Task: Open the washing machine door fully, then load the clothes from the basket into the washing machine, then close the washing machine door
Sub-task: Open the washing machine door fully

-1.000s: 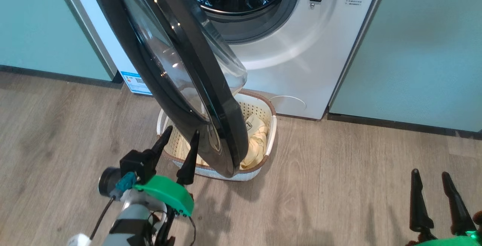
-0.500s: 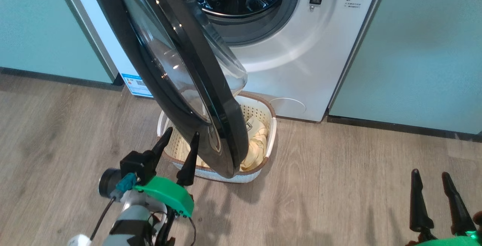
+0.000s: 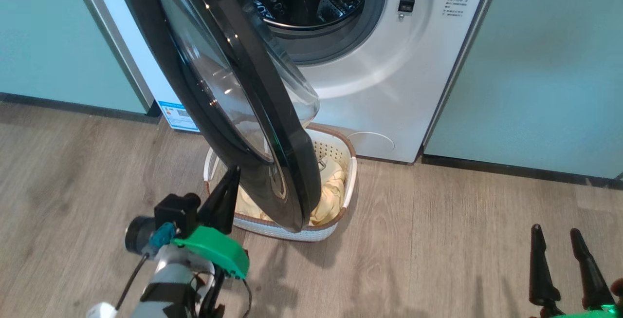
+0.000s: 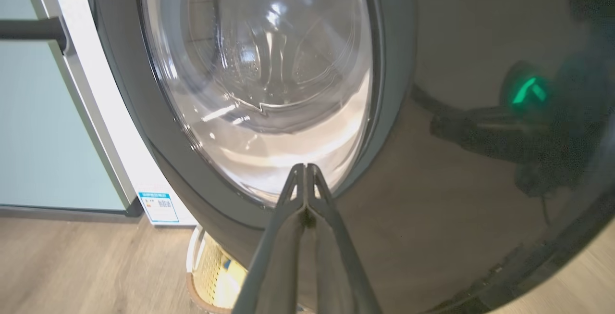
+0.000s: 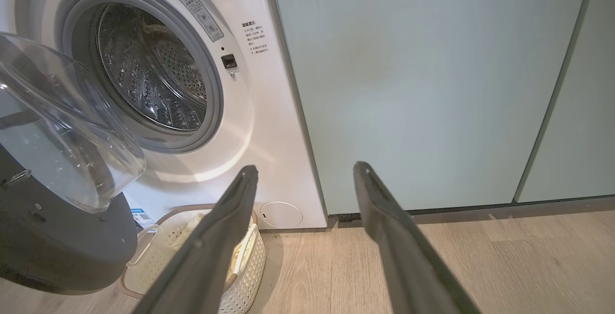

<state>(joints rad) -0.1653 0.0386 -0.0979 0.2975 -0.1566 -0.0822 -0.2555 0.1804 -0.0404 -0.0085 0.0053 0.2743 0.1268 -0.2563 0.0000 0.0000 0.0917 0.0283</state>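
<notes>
While the washing machine door (image 3: 277, 128) hangs half-swung at 12 o'clock over the basket (image 3: 311, 234) of clothes (image 3: 335, 192), left jaws, pressed together empty, should ease it toward 9 o'clock; right jaws wide.

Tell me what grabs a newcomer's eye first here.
The big round glossy-black washing machine door with bulging clear glass hangs partly open across the head view's middle. Beneath it on the wood floor sits the small cream perforated basket of pale yellow clothes; the left gripper, jaws shut, points at the door's lower rim.
</notes>
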